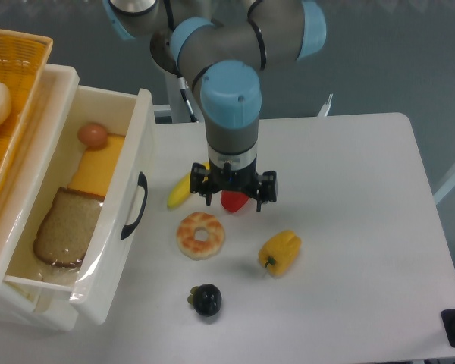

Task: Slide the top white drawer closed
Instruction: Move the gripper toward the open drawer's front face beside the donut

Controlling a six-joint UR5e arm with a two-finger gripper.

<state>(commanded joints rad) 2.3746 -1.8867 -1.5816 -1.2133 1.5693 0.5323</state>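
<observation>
**Drawer pulled out, claw over the fruit**

White tabletop (349,227) is seen from above against a dark grey-blue backdrop. At the left edge, the top white drawer (106,250) is found pulled well out of its cabinet, its front panel turned toward the tabletop's middle. A curved black handle (134,206) is fixed on that front. Inside the drawer, a brown egg (93,135) is lodged at the far end, a yellow cheese slice (96,168) is laid just below it, and a slice of bread (63,228) is set nearest the camera, overlapping the cheese's edge. An orange wicker basket (15,68) is perched above the cabinet at the upper left.

The arm is lowered over the middle of the tabletop, well apart from the drawer front. The claw (233,193) is viewed almost straight down; its jaws are seen spread apart, with nothing held between them. A red fruit (232,202) is partly hidden beneath it, and a banana (179,194) is partly covered on the left. A ring-shaped doughnut (200,235) is placed just in front, a yellow pepper (280,252) to its right, and a dark round fruit (206,299) nearest the camera.
</observation>
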